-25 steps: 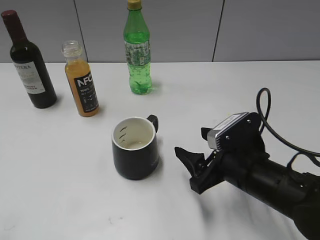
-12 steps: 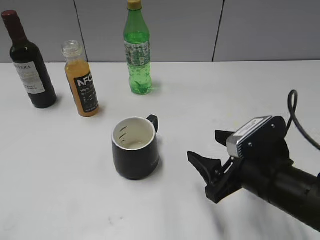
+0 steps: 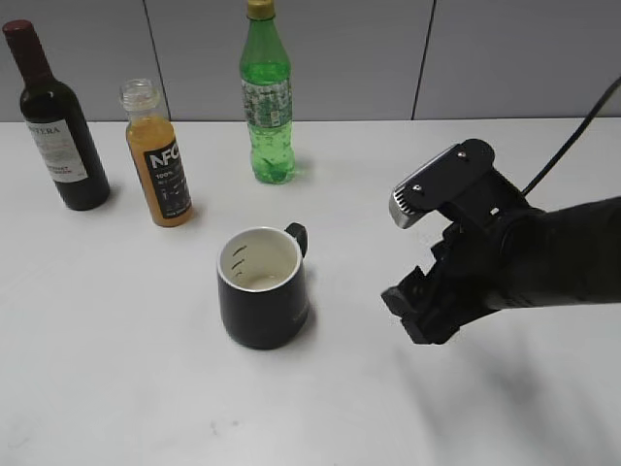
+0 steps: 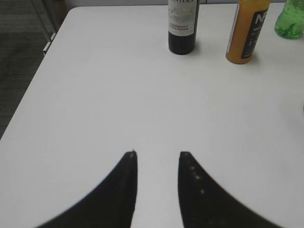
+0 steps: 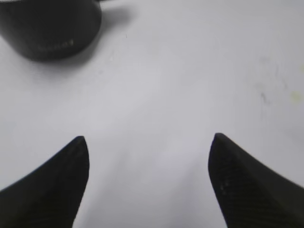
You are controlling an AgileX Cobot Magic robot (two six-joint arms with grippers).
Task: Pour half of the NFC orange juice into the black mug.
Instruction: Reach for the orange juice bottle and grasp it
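The small clear plastic bottle of NFC orange juice (image 3: 159, 155), uncapped and with a black label in white lettering, stands upright at the back left of the white worktop (image 3: 116, 369). A dark wine bottle with a white label (image 3: 53, 118) stands just to its left, apart from it. A taller green soda bottle with a yellow cap (image 3: 266, 95) stands further right along the back edge. In the left wrist view the juice bottle (image 4: 247, 31) and the wine bottle (image 4: 183, 26) are at the far end of the worktop, with the green bottle (image 4: 290, 19) at the corner of the picture.

The squat matte black mug with a white interior (image 3: 263, 286) sits upright in front of these three bottles, well apart from the juice, its black loop handle turned to the back right. The mug holds only a pale trace at the bottom.

The right claw (image 3: 419, 309) hangs above the worktop to the right of the mug, touching nothing. In the right wrist view the right claw (image 5: 148, 142) is spread wide and empty, with the mug (image 5: 50, 26) ahead to its left, faint lettering on its side.

The left claw (image 4: 156, 154) is parted narrowly over bare worktop, holding nothing
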